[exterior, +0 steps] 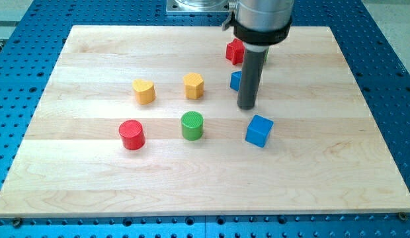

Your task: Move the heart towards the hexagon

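The yellow heart point(144, 91) lies left of the board's middle. The yellow hexagon point(194, 85) lies to its right, a short gap between them. My tip point(247, 106) stands right of the hexagon, just behind the blue cube point(259, 130) and just in front of a second blue block point(236, 80) that the rod partly hides. The tip is far from the heart, with the hexagon between them.
A red cylinder point(132, 134) and a green cylinder point(192, 125) lie below the heart and hexagon. A red block point(235, 51) sits near the view's top, partly behind the rod. The wooden board point(73, 185) rests on a blue perforated table.
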